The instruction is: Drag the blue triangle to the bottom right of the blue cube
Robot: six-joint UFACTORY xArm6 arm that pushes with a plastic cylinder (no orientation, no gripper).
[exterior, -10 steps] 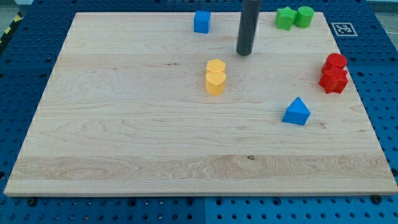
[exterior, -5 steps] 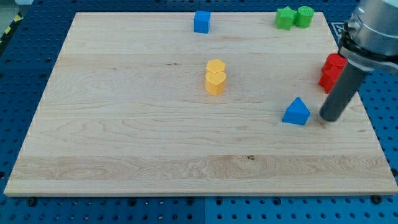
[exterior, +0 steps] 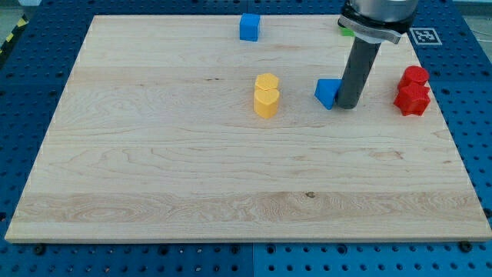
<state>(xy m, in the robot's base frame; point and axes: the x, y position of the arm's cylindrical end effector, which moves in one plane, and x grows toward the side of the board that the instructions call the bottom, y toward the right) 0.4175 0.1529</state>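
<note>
The blue triangle point(exterior: 328, 92) lies right of the board's middle, partly hidden by my rod. My tip point(exterior: 347, 105) touches its right side. The blue cube point(exterior: 249, 27) sits at the view's top edge, up and to the left of the triangle, well apart from it.
Two yellow blocks point(exterior: 266, 95) stand one behind the other left of the triangle. Two red blocks point(exterior: 413, 90) sit at the view's right edge. A green block point(exterior: 347, 29) at the top right is mostly hidden behind the arm. The wooden board point(exterior: 154, 169) ends on a blue perforated table.
My tip swung from the view's top to the right of the blue triangle, then pushed it up and to the left, from the lower right toward the yellow blocks.
</note>
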